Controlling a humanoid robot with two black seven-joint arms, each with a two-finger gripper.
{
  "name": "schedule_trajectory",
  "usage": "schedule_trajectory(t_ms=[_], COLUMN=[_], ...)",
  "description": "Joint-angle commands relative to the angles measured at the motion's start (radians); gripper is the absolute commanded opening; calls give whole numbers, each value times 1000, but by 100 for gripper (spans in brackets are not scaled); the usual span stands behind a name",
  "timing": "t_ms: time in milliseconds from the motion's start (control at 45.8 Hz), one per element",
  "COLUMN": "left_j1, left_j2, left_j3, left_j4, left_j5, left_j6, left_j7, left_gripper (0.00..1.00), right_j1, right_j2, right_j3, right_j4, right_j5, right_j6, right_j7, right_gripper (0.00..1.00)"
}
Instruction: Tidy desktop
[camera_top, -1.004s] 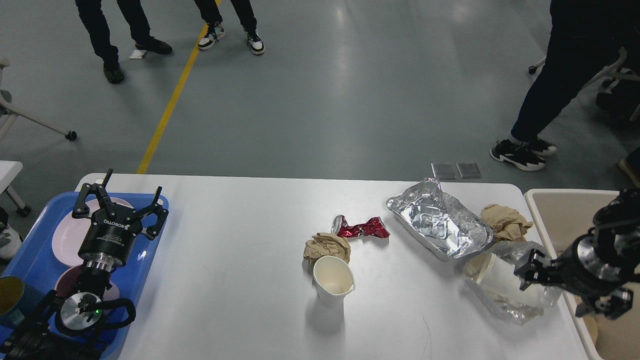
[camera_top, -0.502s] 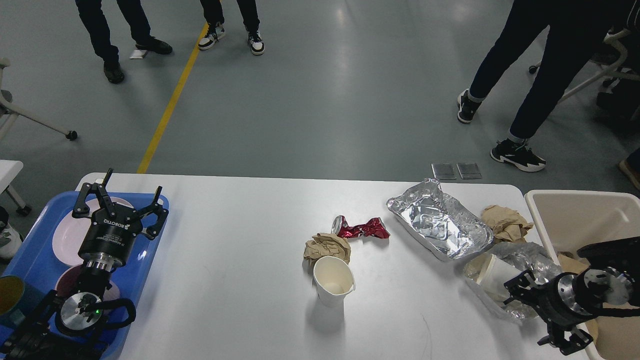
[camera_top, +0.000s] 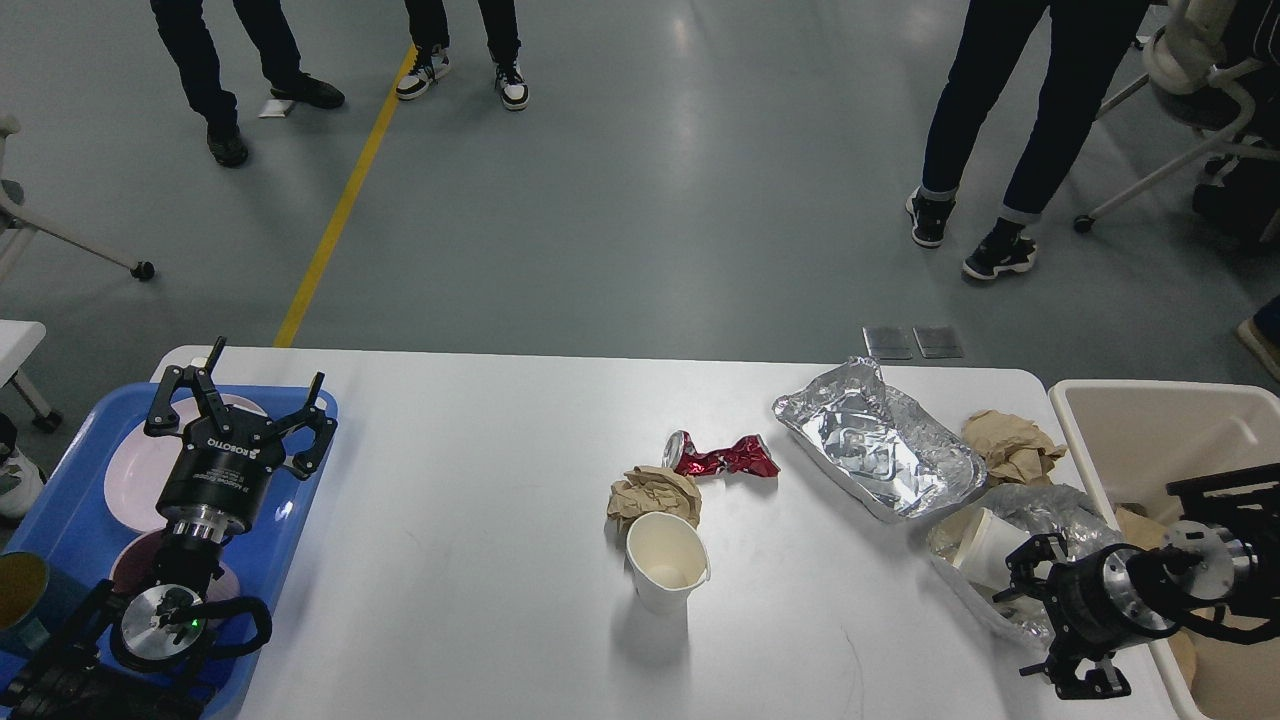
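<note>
Lying across the lower part of the head view, the white surface (camera_top: 480, 460) carries scattered litter. Centre: an upright paper cup (camera_top: 667, 562), touching a crumpled brown paper ball (camera_top: 653, 492) behind it, with a crushed red can (camera_top: 722, 456) just beyond. Right: a foil tray (camera_top: 880, 440), a second brown paper wad (camera_top: 1010, 445), and a clear plastic bag (camera_top: 1040, 520) wrapped partly around a tipped paper cup (camera_top: 985, 548). The right tool (camera_top: 1045, 625) stands with fingers spread wide, empty, at the bag's near edge; contact cannot be told. The left tool (camera_top: 240, 400) hangs with fingers wide apart, empty, over the pink plates (camera_top: 135, 480) in the blue tray (camera_top: 70, 520). A beige bin (camera_top: 1150, 430) stands at the surface's right end.
</note>
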Motion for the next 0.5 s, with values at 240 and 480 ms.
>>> schedule_trajectory(t_ms=[240,480], left_j1=[0,0], left_j2=[0,0], left_j3=[0,0], left_j4=[0,0], left_j5=[0,0], left_j6=[0,0], left_j7=[0,0], left_gripper=[96,96], right_j1=[-24,154], right_j2=[9,-28], right_j3=[77,-124], right_j4=[-12,92], right_j5=[39,-7], right_j6=[-91,-47], right_j7=[-3,-33], right_gripper=[81,100])
